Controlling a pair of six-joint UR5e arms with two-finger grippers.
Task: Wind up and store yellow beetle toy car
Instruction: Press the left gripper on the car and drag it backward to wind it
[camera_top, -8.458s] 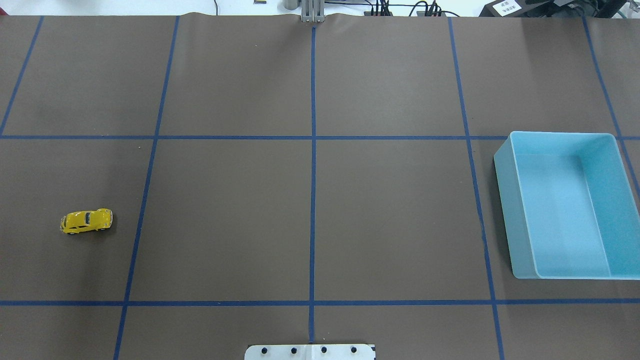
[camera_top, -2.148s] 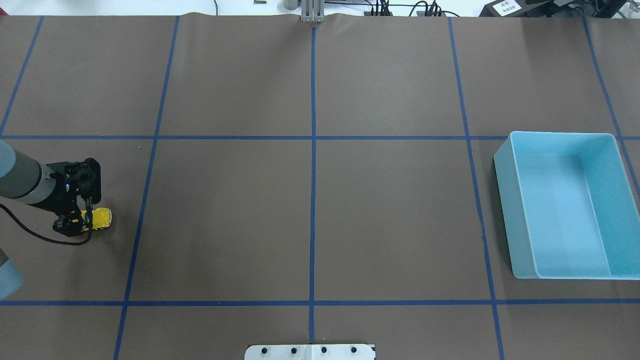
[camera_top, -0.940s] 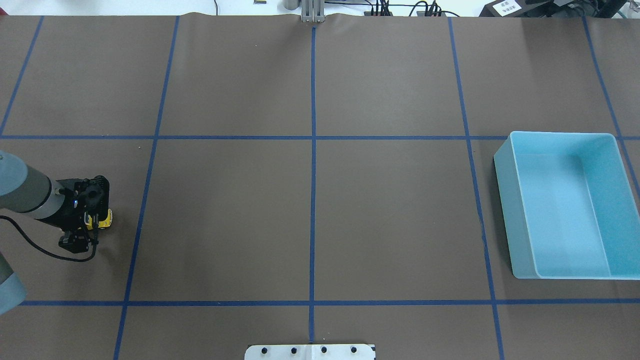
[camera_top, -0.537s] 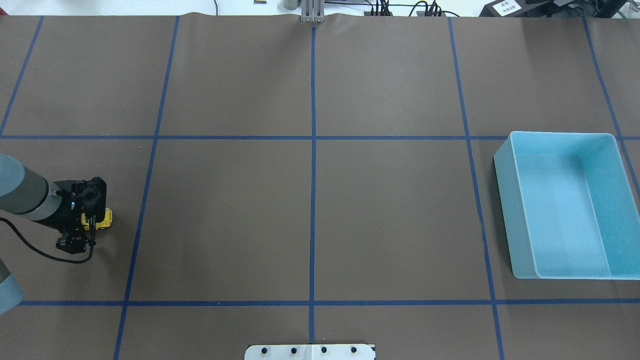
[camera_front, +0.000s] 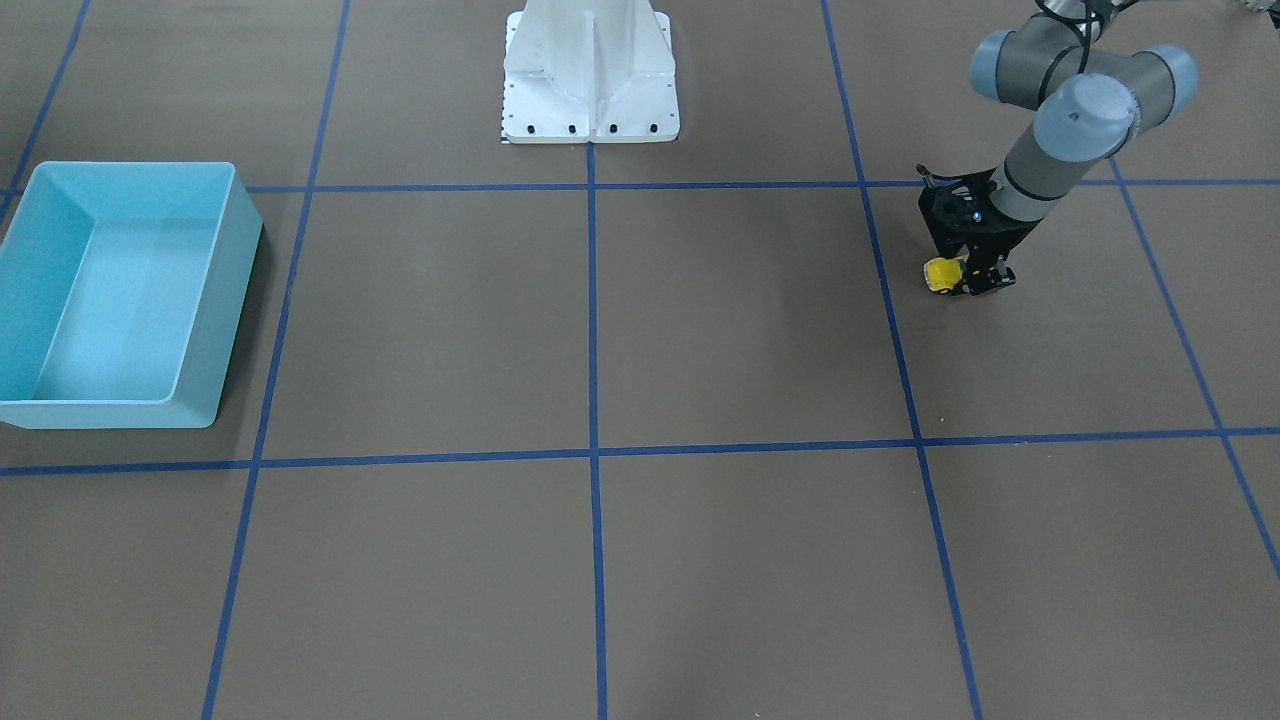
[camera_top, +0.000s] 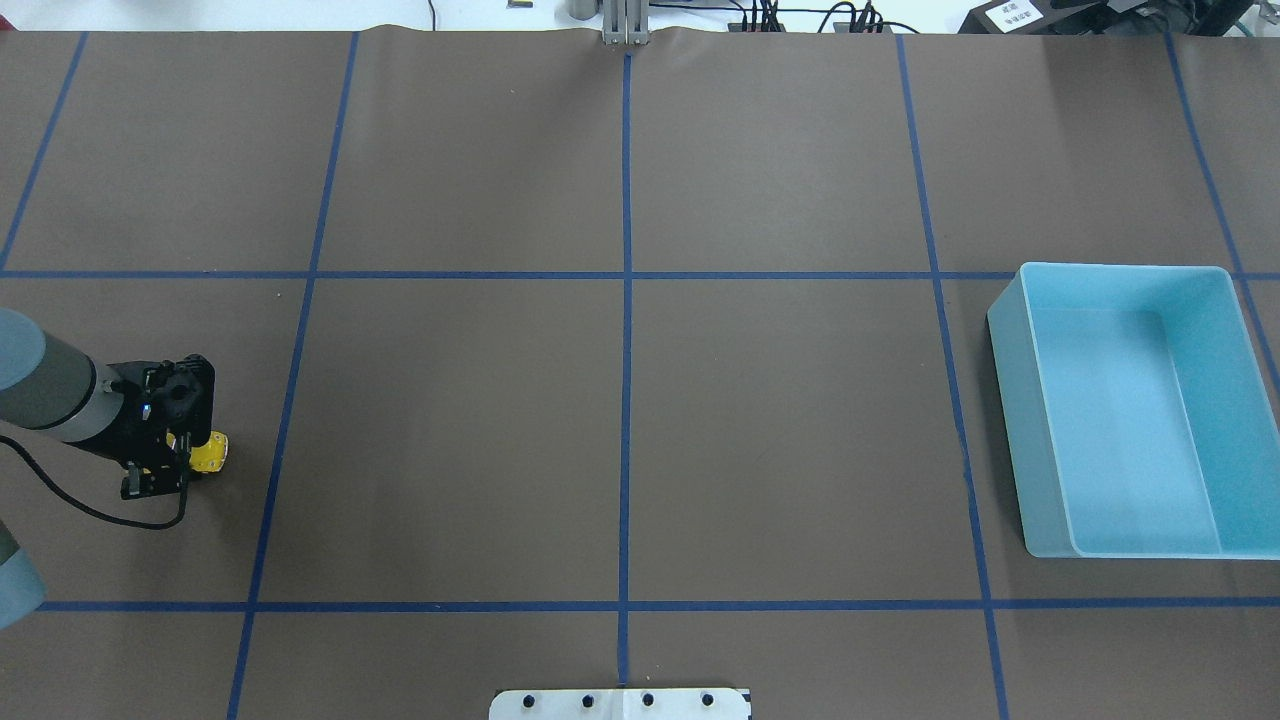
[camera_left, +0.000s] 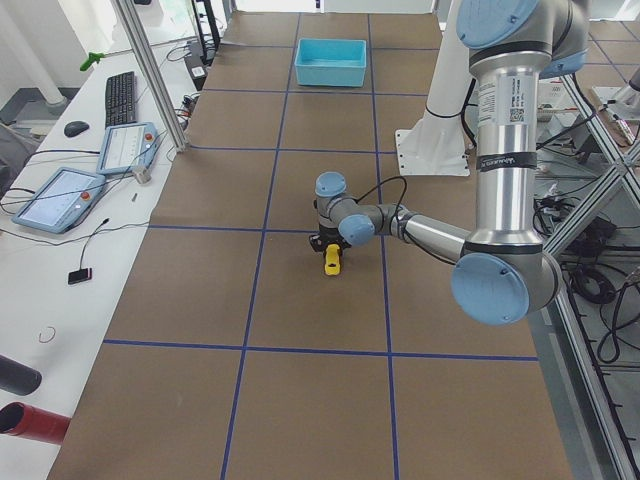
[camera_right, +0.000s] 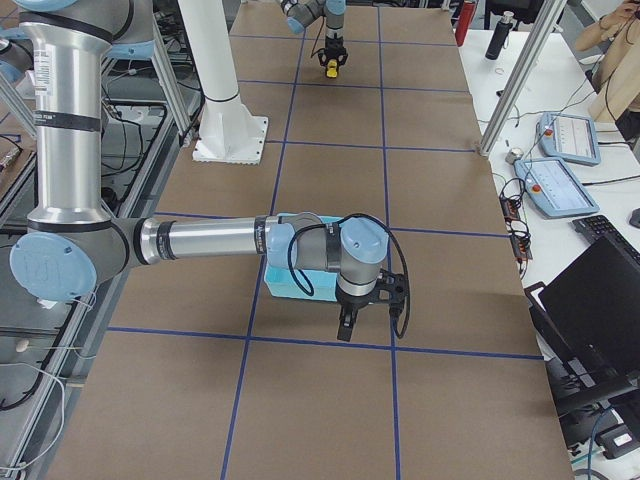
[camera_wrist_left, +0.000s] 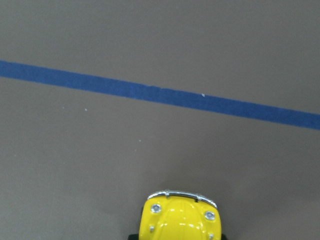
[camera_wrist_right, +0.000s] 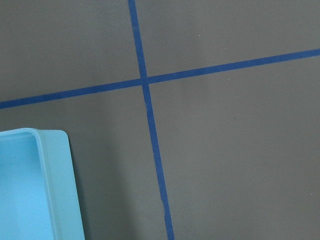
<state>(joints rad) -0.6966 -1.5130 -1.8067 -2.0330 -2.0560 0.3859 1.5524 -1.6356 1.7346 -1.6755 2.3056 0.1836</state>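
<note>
Overhead exterior view: hard by the left edge of the desk (camera_top: 450, 430), somewhat nearer the robot's edge than the far one, the left gripper (camera_top: 165, 462) pointed down at the brown surface. Its two black fingers were clenched on the middle of the yellow beetle toy car (camera_top: 210, 453). The car's rounded nose stuck out, towards the middle of the desk, and its rear on the other side. Whether the wheels touched the surface could not be told. The left wrist camera showed the same nose, with its chrome bumper and two small headlights, at the bottom of its picture, and a blue tape line (camera_wrist_left: 160, 94) crossing the bare brown surface beyond it.

Further right, blue tape lines (camera_top: 626, 400) split the desk into squares, and a white base plate (camera_top: 620, 703) sat at the middle of the robot's edge.

The light blue bin (camera_top: 1012, 400) stood against the right edge, well apart from the car, with nothing in it.

From the exterior right camera the right gripper (camera_right: 347, 322) hung pointing down just beside the bin, on its side away from the car. Its fingers were spread open.
</note>
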